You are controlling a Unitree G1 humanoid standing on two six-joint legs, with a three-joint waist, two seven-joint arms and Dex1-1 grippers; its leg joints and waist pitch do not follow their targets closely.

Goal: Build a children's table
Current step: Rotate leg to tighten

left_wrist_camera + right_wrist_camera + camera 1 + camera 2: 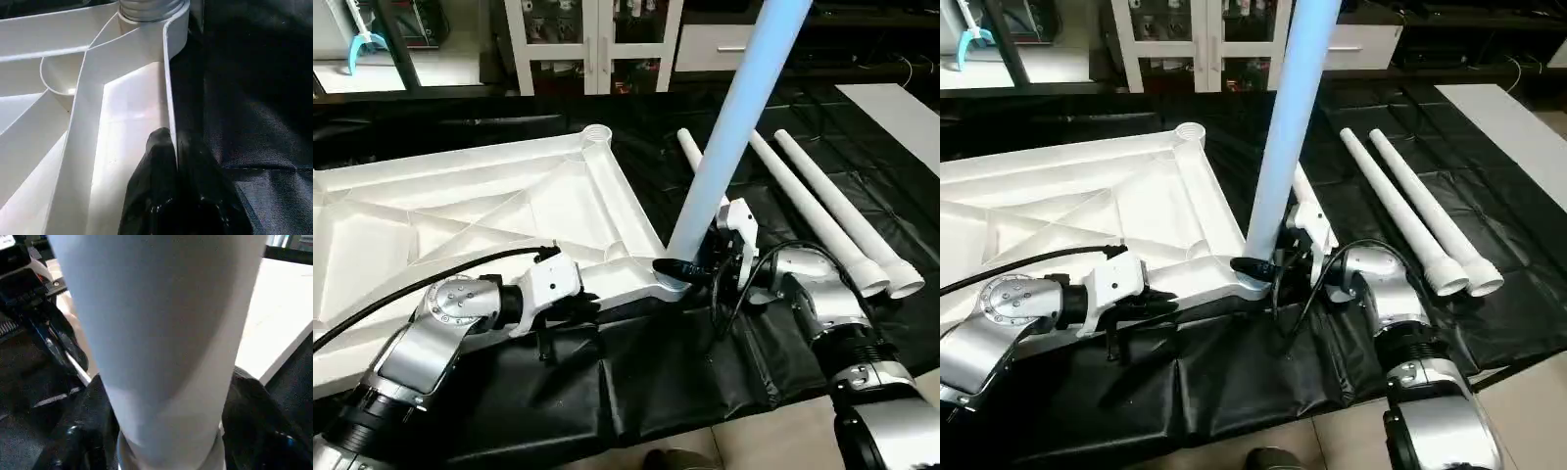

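Observation:
The children's table top [460,215] lies upside down on a black cloth, its ribbed underside facing up. One white leg [729,127] stands upright in the near right corner socket [151,7]. My right gripper [690,266] grips that leg just above the socket, and its fingers [254,421] press both sides of the tube. My left gripper [582,304] is shut on the table top's near rim [168,98], pinching the thin wall. Two loose legs [1430,215] lie side by side to the right. A third leg [690,147] is partly hidden behind the upright one.
The far corner socket [597,134] stands open. A white glass-door cabinet [597,39] is at the back. The black cloth [656,382] hangs in folds at the front, with bare floor [754,441] beyond its edge. A white sheet [901,117] lies far right.

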